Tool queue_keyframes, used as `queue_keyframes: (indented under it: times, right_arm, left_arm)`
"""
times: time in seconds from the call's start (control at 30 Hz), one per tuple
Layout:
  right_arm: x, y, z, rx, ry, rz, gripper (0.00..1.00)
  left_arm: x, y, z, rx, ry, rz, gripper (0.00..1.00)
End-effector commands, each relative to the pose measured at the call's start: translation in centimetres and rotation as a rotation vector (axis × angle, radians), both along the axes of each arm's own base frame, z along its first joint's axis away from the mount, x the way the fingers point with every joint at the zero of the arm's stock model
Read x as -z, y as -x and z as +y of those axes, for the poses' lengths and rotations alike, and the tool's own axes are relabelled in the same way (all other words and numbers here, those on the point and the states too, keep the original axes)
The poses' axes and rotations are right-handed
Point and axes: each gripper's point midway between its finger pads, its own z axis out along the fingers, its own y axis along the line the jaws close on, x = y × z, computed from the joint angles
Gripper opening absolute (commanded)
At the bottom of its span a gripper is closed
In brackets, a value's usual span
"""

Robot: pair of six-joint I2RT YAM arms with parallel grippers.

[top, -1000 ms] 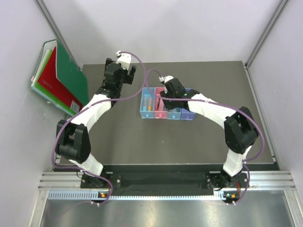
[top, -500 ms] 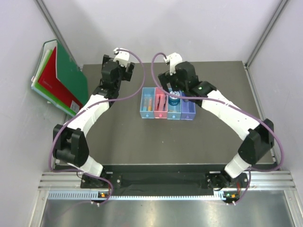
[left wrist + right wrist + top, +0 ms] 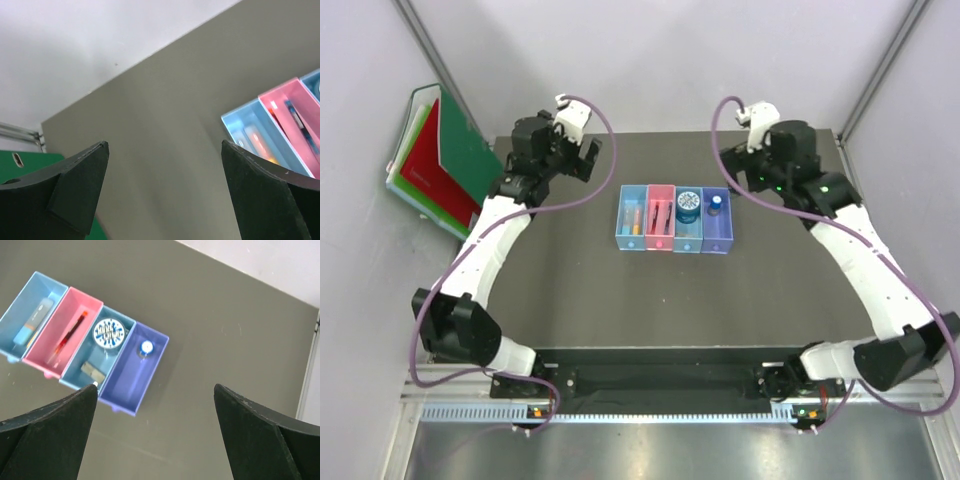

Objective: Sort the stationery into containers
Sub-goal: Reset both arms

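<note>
The containers, four joined bins, sit mid-table: light blue, pink, blue and violet. A light-blue stick lies in the light blue bin, and a red-black pen in the pink one. The blue bin holds a round blue tin and a beige eraser. A blue-capped bottle stands in the violet bin. My right gripper hangs open and empty behind and to the right of the bins. My left gripper is open and empty to their back left.
Green and red folders lean against the left wall beyond the table's edge. A green folder corner shows beside my left finger. The dark table ends at white walls behind and to both sides.
My right gripper opened, lifted off the bins and drew back to the right; the round blue tin now shows in the blue bin. The left arm rose slightly.
</note>
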Motion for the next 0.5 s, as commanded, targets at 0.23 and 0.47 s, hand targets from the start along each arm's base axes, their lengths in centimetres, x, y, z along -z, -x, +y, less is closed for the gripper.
queue_keyframes:
  times: [0.23, 0.47]
  right_arm:
    - [-4.3, 4.5, -3.1, -0.009, -0.091, -0.032, 1.0]
    - [-4.3, 4.5, -3.5, -0.009, -0.071, -0.06, 1.0]
  left_arm:
    - [2.0, 4.2, 2.3, 0.032, 0.002, 0.049, 0.99]
    - [1.7, 3.9, 2.1, 0.029, 0.027, 0.045, 0.99]
